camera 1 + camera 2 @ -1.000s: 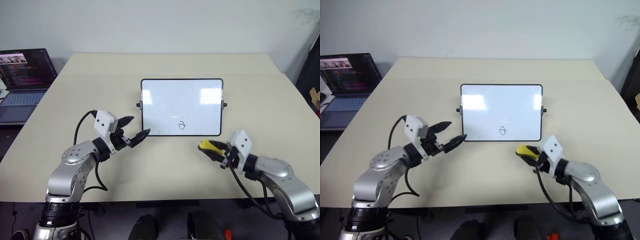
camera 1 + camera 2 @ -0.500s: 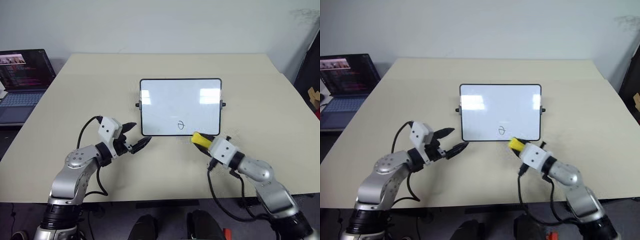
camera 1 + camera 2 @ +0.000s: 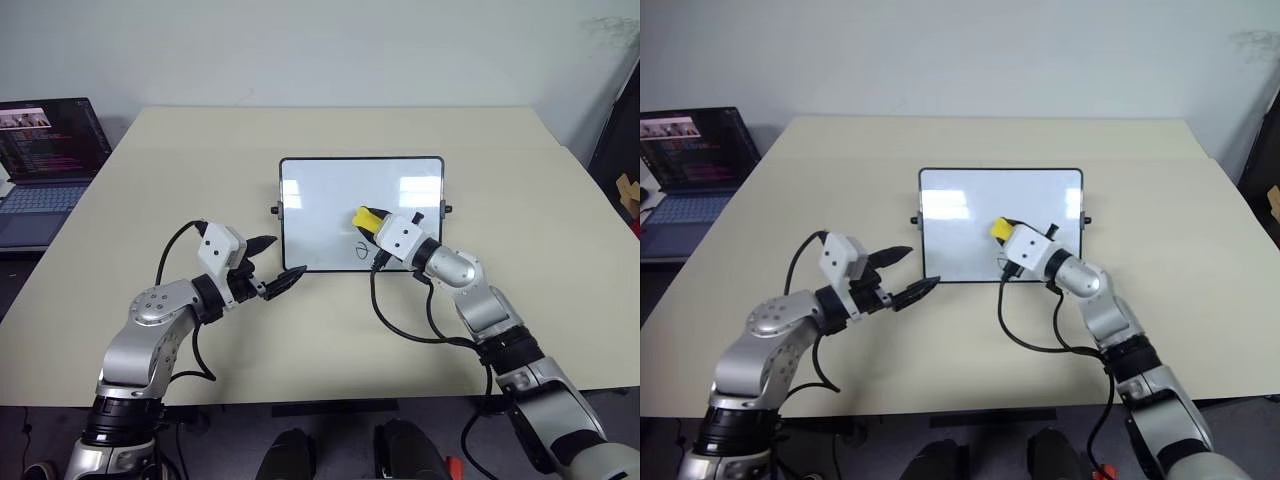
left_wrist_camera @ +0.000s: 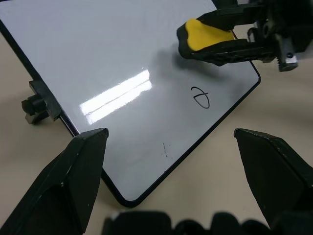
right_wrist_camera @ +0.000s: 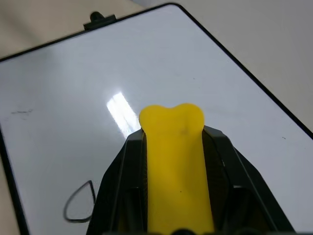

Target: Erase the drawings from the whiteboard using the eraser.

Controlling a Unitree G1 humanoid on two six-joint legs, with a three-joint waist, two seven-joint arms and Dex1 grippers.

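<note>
Right gripper (image 3: 366,219) fingers grasp the eraser (image 3: 367,217) over the whiteboard (image 3: 320,205), above one drawing (image 3: 362,250); left gripper (image 3: 279,265) fingers are spread.

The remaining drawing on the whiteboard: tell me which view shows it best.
The left wrist view: the drawing lies whole and unobstructed on the whiteboard, below the eraser. The right wrist view shows it beside the right gripper; the eye views show it small, against the gripper.

eraser (image 5: 176,166) — clamped in fingers (image 5: 122,181) | whiteboard (image 5: 205,73) — one drawing (image 5: 80,203)
</note>
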